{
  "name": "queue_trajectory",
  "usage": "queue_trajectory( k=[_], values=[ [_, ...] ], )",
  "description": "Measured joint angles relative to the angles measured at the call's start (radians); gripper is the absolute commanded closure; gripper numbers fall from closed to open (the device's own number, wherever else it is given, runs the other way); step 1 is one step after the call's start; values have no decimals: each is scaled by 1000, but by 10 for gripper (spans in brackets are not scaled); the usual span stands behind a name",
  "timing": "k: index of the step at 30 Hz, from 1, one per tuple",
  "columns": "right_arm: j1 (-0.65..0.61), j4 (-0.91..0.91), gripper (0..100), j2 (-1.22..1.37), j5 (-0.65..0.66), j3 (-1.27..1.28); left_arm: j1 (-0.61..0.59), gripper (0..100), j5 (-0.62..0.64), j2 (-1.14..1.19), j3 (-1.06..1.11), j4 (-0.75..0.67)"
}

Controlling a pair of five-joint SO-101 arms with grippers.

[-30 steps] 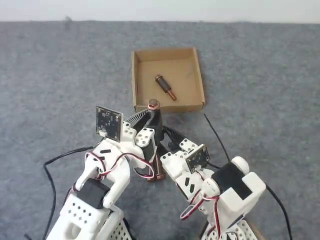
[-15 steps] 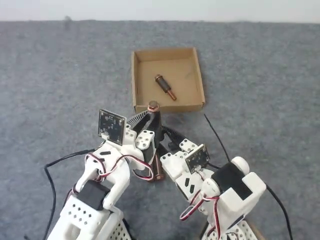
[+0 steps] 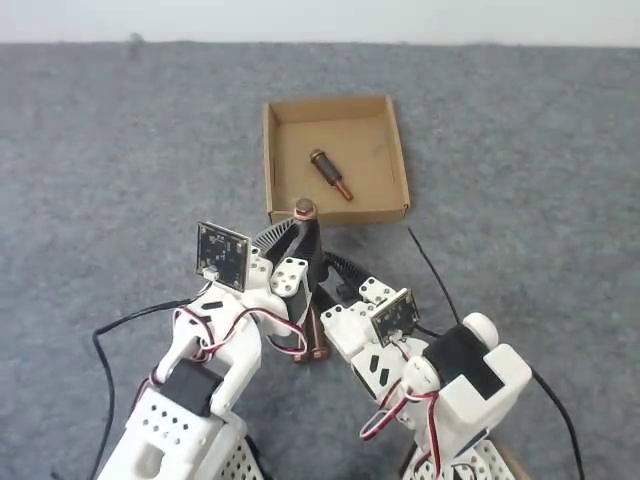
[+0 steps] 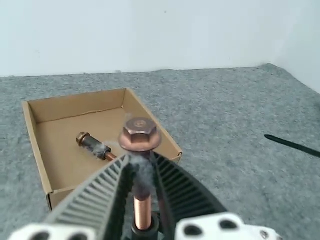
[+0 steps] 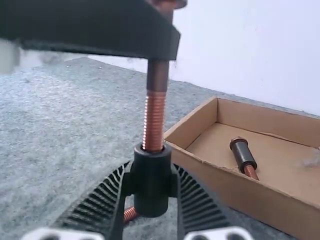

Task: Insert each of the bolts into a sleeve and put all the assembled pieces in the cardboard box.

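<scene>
Left tool (image 4: pixel 141 167) clamps bolt (image 4: pixel 140 135) (head up); right tool (image 5: pixel 150 197) grasps sleeve (image 5: pixel 150 167) beneath it.

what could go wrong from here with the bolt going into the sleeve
1. The bolt has only its tip in the sleeve held by the right gripper, and most of the thread is bare. A slight tilt could jam it.
2. The left gripper pinches the bolt just under the head, so pushing down might make it slip.

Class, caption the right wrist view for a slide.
Right claw grips a sleeve with a bolt standing in it, beside the cardboard box holding one assembled piece.
</scene>
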Motion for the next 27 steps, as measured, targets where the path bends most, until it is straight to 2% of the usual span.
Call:
queue_trajectory(
  k=[20, 27],
  values=[
    [5, 0, 993, 0, 0, 0, 17, 988, 28, -2, 2, 21],
    [23, 0, 993, 0, 3, 0, 25, 988, 38, -2, 69, 21]
  ],
)
